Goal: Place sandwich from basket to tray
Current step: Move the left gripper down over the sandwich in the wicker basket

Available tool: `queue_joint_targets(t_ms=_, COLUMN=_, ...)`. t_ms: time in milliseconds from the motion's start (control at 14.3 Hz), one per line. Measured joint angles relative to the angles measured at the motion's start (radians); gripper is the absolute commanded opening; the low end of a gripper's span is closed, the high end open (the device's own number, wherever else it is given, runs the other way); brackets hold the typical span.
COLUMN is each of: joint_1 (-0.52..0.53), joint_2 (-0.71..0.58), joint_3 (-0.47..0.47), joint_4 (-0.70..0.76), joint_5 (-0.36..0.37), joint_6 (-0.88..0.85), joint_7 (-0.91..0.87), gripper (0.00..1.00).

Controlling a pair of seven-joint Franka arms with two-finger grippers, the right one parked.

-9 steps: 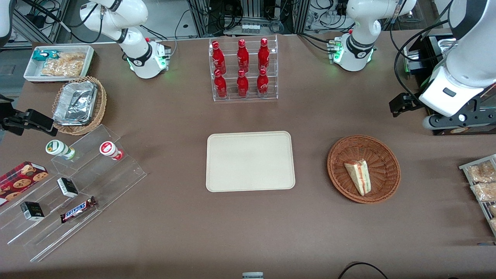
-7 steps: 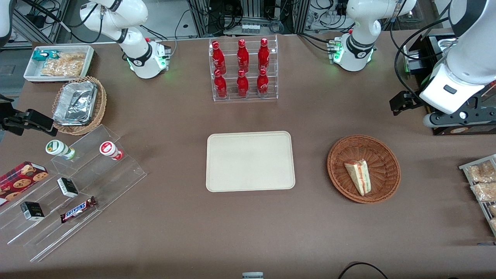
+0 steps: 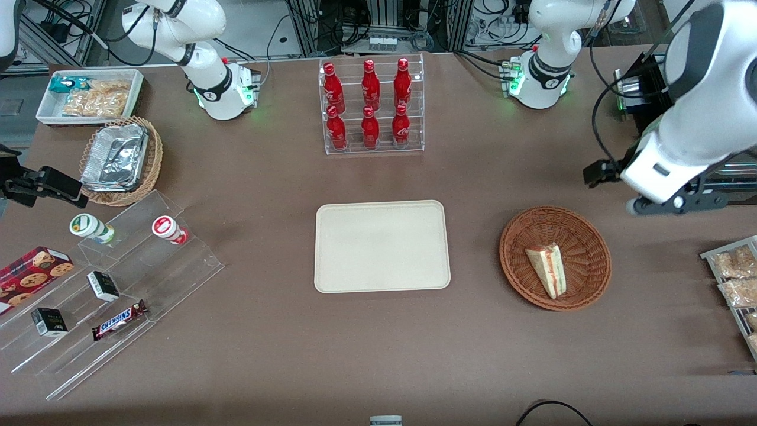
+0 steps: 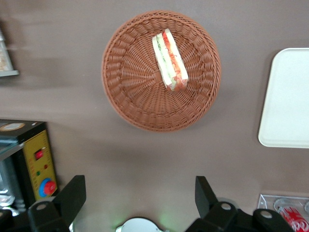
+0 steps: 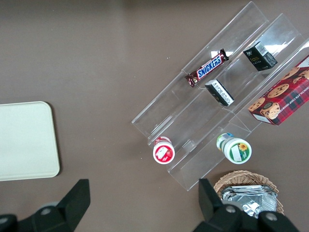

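The sandwich (image 3: 547,270) is a pale wedge with red and green filling, lying in the round reddish-brown basket (image 3: 514,236). The left wrist view shows the same sandwich (image 4: 169,60) off-centre in the basket (image 4: 125,96). The cream tray (image 3: 381,245) lies flat beside the basket, toward the parked arm's end, with nothing on it; one edge of the tray (image 4: 287,96) shows in the left wrist view. My gripper (image 3: 677,202) hangs high above the table, farther from the front camera than the basket and toward the working arm's end. The gripper (image 4: 140,195) is open and holds nothing.
A clear rack of red bottles (image 3: 371,106) stands farther back than the tray. Bagged snacks (image 3: 733,275) lie at the working arm's table end, near a black box with a yellow panel (image 4: 29,159). A stepped acrylic stand (image 3: 112,284), foil-tray basket (image 3: 121,160) and white bin (image 3: 89,94) sit toward the parked arm's end.
The left arm has lowered its gripper a little, with hardly any sideways movement. The sandwich, basket and tray have not moved.
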Motion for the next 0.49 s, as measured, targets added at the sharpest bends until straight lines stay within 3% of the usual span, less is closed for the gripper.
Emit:
queue_joint_targets(t_ms=140, joint_1=0.000, joint_2=0.089, joint_3=0.002, joint_4=-0.029, joint_5=0.000, joint_6=0.075, joint_7=-0.071, gripper=1.00)
queue_joint_targets(t_ms=488, joint_1=-0.003, joint_2=0.271, joint_3=0.000, joint_4=-0.091, joint_5=0.000, joint_6=0.369, joint_7=-0.487, gripper=1.00)
